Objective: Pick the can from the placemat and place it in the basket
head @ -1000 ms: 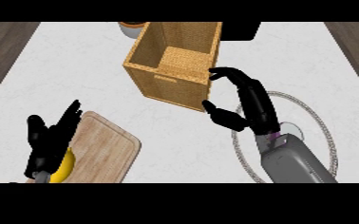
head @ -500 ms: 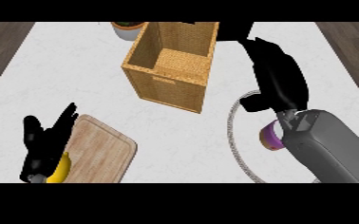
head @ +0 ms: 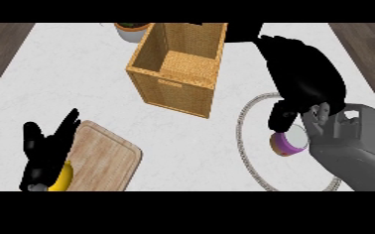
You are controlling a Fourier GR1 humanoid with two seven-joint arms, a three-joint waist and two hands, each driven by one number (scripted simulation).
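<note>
Head view: can [head: 289,142] lies on the round placemat [head: 247,110], just under the right hand [head: 304,82], whose fingers stretch forward past it, only the thumb near its top, not yet round it. Risk: nudging it away. Basket [head: 179,67] near. Left hand [head: 45,151] spread, resting.

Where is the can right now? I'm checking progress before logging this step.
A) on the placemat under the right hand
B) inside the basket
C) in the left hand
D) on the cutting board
A: the can lies inside the placemat's ring, just below the right hand, outside the basket.
</note>
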